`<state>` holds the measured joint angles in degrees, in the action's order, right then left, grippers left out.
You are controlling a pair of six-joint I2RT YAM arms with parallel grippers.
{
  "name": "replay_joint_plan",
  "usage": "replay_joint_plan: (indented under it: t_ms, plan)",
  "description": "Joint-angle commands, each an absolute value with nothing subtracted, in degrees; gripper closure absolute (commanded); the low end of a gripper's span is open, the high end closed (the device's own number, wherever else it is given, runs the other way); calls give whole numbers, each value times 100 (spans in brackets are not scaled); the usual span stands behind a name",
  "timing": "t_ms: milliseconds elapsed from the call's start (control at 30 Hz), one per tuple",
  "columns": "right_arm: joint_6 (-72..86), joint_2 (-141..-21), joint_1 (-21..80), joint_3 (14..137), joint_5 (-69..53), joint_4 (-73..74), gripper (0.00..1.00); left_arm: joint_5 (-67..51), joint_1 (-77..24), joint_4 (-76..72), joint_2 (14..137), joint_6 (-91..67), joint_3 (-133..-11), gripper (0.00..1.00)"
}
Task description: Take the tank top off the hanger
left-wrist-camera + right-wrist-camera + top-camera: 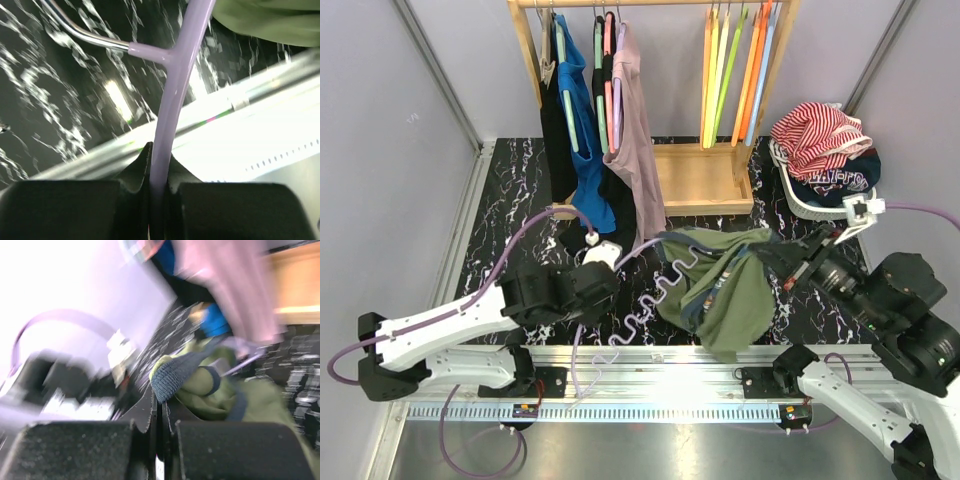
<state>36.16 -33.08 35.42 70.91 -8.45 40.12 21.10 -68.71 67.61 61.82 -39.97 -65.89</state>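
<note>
left gripper [159, 167] clamped on lilac hanger [176, 85], right gripper [159, 412] apparently pinching olive tank top [212, 400] (navy-trimmed)

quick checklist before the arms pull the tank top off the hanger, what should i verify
1. Hold on the hanger: ok, the left gripper is shut on its bar.
2. Hold on the tank top: ok, the right gripper is shut on its dark trim.
3. Straps free of the hanger: cannot tell, green fabric bunches at its far end.
4. Position of the hanger's wavy bar: not ok, it reaches in over the tank top and might snag.
5. Room from the hanging clothes: cannot tell, the lowest hems hang close behind the left gripper.
</note>
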Motion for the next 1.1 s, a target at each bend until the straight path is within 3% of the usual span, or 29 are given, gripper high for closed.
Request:
replay_joint_plan:
  t_ms: [0, 167, 300, 400, 433, 500, 733, 867, 1067]
  plan:
    - [3796, -3699, 3560, 7488, 1421, 4877, 100, 1180, -6961, 6697, 5635, -4359, -6496, 100]
    - [4226, -4385, 3560, 7690, 2758, 6001, 100, 923, -7022, 7241, 4853, -4912, -6460, 100]
    - [4230, -4702, 3560, 7296, 2683, 5971, 100, 1281, -7005, 7523, 4316, -5264, -6670, 100]
    - [3668, -5157, 3551, 6874, 920, 5102, 100, 1756, -7014, 7637, 4201, -5405, -6925, 100]
    - [3508, -5551, 3559, 6821, -374, 4837, 100, 1914, -7005, 7664, 4201, -5431, -7021, 100]
    - [3358, -5983, 3560, 6785, -1793, 3900, 100, 2415, -7014, 7708, 4219, -5475, -7355, 100]
    - [3436, -6337, 3560, 7573, -3954, 1179, 100, 3480, -7014, 7506, 3973, -5484, -8042, 100]
    - [2964, -6223, 3560, 7787, -3325, 1676, 100, 3849, -7014, 7295, 3569, -5572, -8051, 100]
    - [2084, -6108, 3560, 7682, -479, 5134, 100, 3876, -7005, 7172, 3322, -5493, -7937, 100]
